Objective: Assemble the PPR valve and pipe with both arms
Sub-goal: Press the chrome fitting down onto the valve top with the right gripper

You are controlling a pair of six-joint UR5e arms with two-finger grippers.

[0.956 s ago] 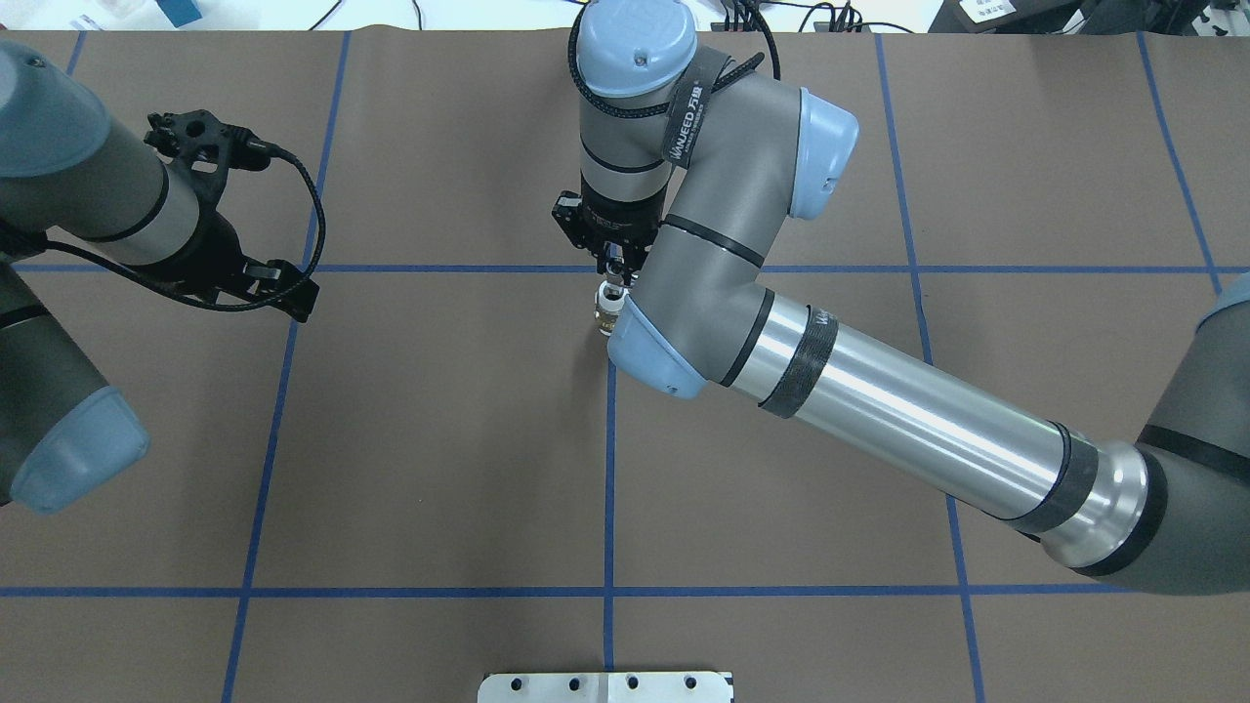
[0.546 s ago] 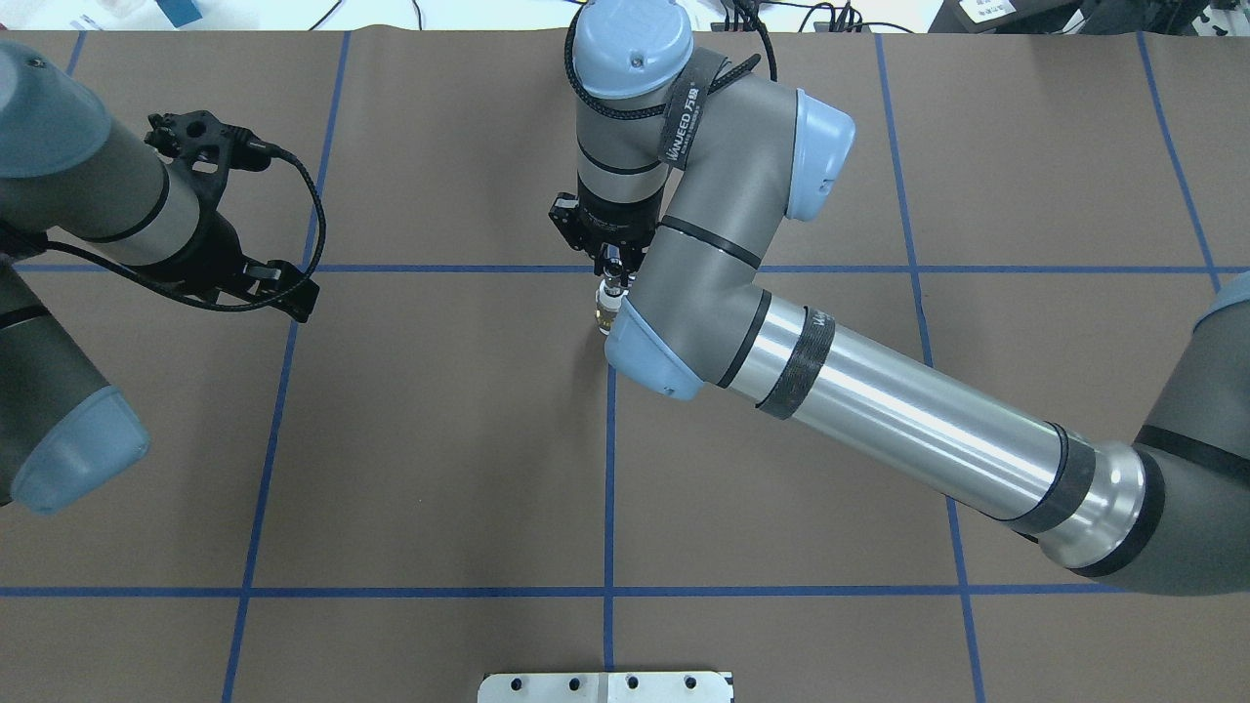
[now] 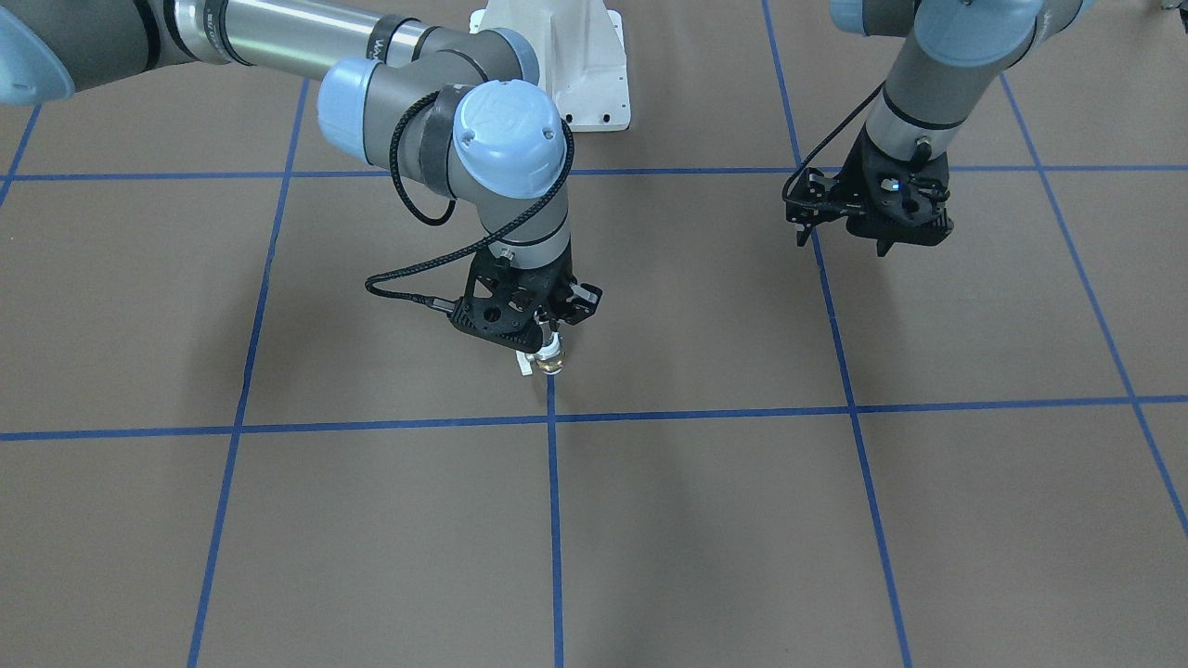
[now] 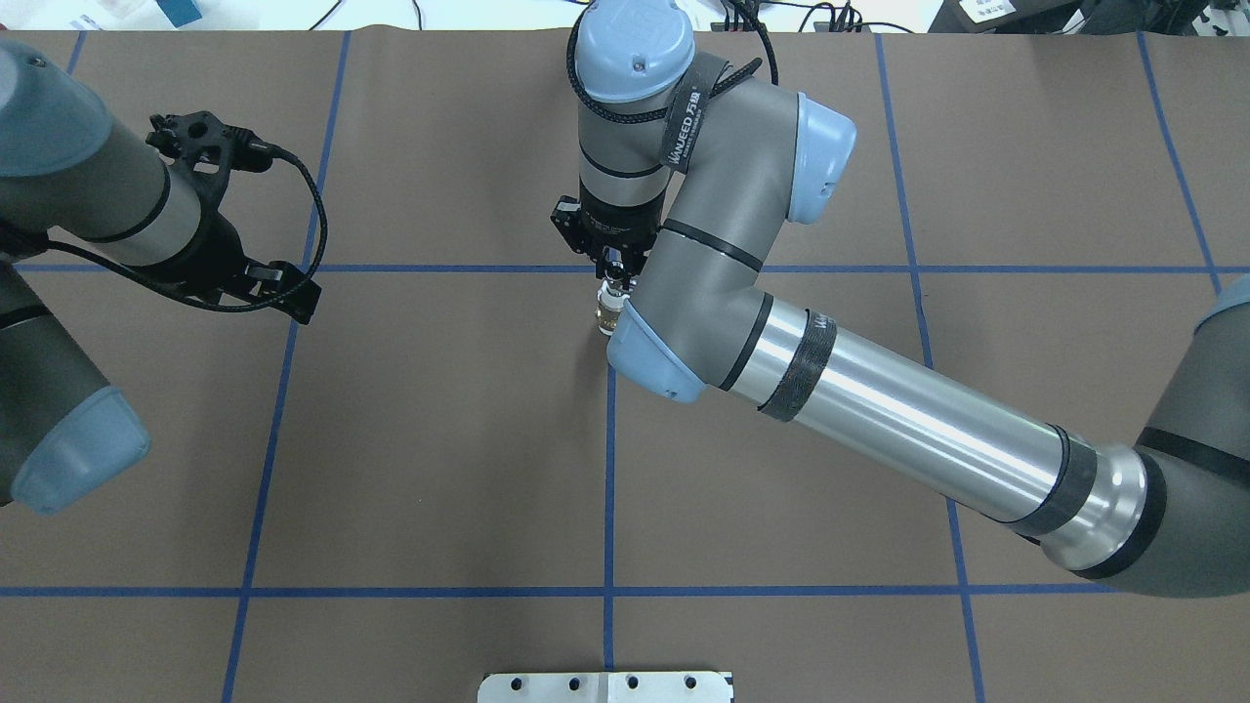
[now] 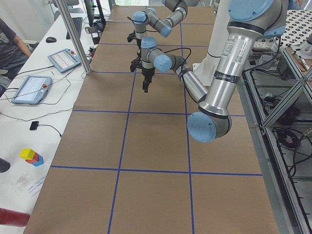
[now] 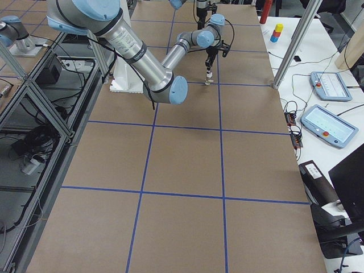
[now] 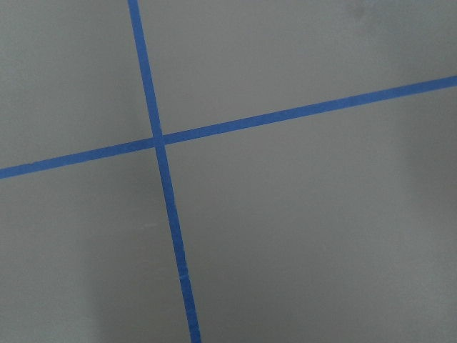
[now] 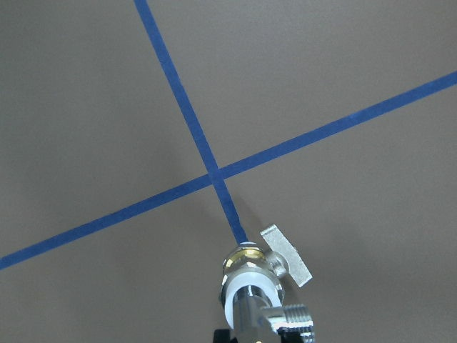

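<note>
Table (image 5: 156, 141): covered with a brown sheet, divided into squares by blue tape lines (image 5: 120, 170). White bolted pedestal (image 3: 577, 70): standing on the table at its robot-side edge. White bench (image 5: 19, 141): runs alongside the table's opposite long edge. Metal post (image 5: 73, 36): upright at that same table edge. On the bench, beside the table: far tablet (image 5: 65, 59), near tablet (image 5: 30, 88), coloured blocks (image 5: 31, 156), red cylinder (image 5: 12, 217). Seated person (image 5: 12, 41): beyond the bench, well apart from the table, only partly in view.
</note>
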